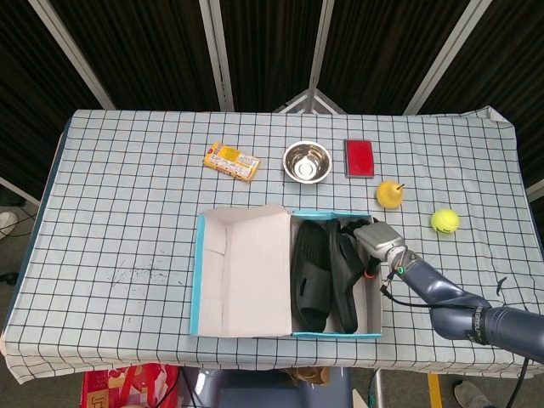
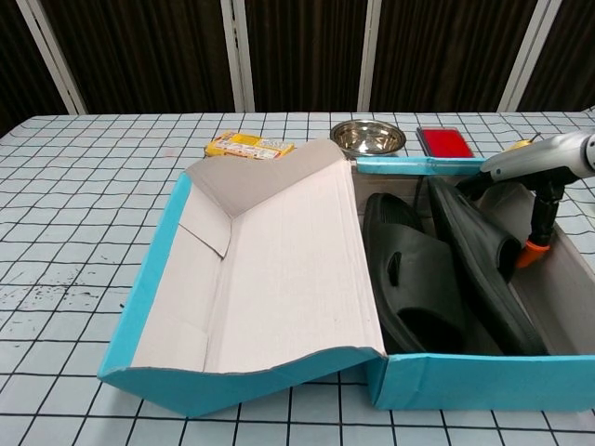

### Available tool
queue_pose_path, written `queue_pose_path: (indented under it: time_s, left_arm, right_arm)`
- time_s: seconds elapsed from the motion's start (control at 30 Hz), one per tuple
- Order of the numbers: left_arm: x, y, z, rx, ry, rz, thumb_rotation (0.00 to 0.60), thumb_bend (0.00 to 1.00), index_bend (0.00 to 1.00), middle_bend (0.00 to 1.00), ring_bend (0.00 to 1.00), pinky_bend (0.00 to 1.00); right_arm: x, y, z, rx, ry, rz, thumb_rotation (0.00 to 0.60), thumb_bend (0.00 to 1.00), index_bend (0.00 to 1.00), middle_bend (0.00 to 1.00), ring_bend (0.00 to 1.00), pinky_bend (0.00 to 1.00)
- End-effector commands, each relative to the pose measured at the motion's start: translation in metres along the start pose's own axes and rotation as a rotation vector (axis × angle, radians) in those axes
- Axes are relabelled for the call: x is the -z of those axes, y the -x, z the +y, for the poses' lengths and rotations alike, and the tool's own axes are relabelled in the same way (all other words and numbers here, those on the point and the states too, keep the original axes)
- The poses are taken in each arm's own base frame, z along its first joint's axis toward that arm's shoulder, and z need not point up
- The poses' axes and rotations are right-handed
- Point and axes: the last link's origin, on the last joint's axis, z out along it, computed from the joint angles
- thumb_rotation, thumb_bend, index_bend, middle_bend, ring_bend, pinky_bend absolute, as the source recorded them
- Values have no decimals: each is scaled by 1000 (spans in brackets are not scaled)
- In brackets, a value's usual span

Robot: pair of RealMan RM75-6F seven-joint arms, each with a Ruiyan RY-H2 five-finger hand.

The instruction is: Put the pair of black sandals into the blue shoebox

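Both sandals [image 1: 325, 272] in open shoebox [image 1: 204, 280], right hand [image 1: 375, 239] seemingly gripping the right one, left hand unseen.

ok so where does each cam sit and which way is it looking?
Head view: high above the near edge, looking steeply down on the whole table; shows the right arm and right hand at the shoebox.
Chest view: low at the near edge, looking slantwise down across the shoebox; only the right hand shows.
Shared: shoebox, sandals, bowl.
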Motion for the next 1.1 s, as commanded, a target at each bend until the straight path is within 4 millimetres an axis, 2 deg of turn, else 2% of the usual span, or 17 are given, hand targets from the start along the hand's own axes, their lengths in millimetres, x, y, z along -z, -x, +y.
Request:
queue_pose_path:
  time_s: [0.03, 0.53, 0.9, 1.1]
  left_arm:
    - [0, 0, 0, 2, -2, 1, 600, 503, 167, 31, 0, 89]
    - [0, 0, -1, 5, 0, -6, 600, 503, 167, 30, 0, 88]
    - [0, 1, -1, 5, -3, -12, 600, 503, 167, 30, 0, 88]
    - [0, 0, -2, 9, -4, -12, 600, 504, 167, 30, 0, 88]
  right_arm:
    - [0, 1, -2, 16, -5, 2, 600, 59, 154, 109, 0, 0]
    - [4, -8, -4, 118, 42, -66, 600, 59, 155, 108, 0, 0]
    - [13, -32, -3, 80, 125, -150, 600, 58, 155, 106, 0, 0]
    - [19, -37, -2, 84, 154, -168, 600, 58, 155, 106, 0, 0]
